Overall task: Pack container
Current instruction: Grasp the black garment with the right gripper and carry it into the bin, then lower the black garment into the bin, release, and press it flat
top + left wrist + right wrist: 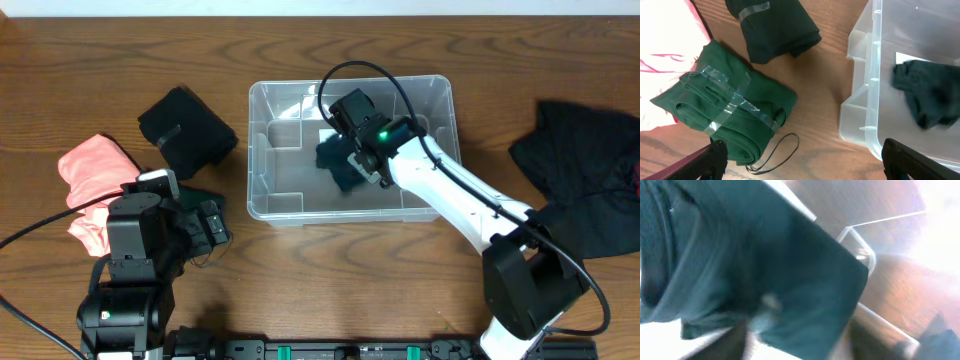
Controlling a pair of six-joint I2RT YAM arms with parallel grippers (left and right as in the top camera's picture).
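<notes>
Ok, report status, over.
Right tool over dark teal garment inside container, grip unclear. Left tool open, by taped green bundle. Nothing in the way.

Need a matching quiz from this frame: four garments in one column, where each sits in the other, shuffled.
Things:
1. teal garment
2. pink garment
3. green taped bundle
4. loose black cloth pile

Places:
A. far right of the table
B. inside the container
C. far left of the table
D. on the table, between the pink garment and the container

Pairs: 1-B, 2-C, 3-D, 4-A
</notes>
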